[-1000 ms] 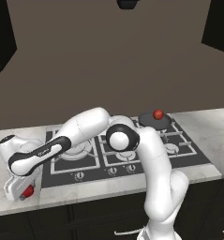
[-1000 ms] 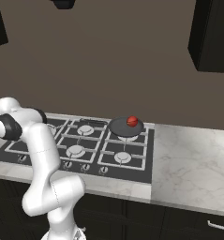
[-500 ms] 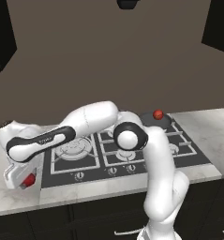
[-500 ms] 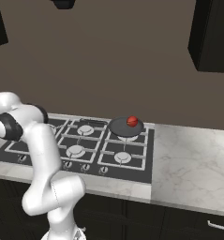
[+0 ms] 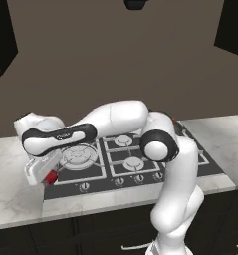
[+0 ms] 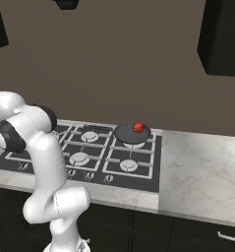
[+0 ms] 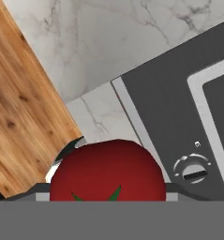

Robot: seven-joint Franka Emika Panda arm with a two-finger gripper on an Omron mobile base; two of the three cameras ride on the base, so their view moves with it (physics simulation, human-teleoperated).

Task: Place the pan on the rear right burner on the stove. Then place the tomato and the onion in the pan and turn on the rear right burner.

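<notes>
Your claw (image 5: 47, 174) is clamped around the tomato (image 7: 106, 171), just off the stove's (image 6: 147, 170) left edge. The pan (image 6: 131, 134) sits on the rear right burner, well apart from it, so you must carry the tomato right and back.

The stove (image 6: 138, 174), a wide black cooktop with grey grates and a row of small knobs along its near edge, lies across the left and middle of the frame, set into a pale marbled counter (image 6: 202, 167) that runs on to the right edge. The pan (image 6: 132, 133) sits on the rear right burner, just above the centre of the frame, and a small red onion (image 6: 138, 127) rests inside it toward its far right side. The white arm (image 6: 43, 162) rises from the lower left and bends out past the left edge, dark wall cabinets (image 6: 222, 37) hang at the upper right, and dark cupboard fronts run along the bottom.
</notes>
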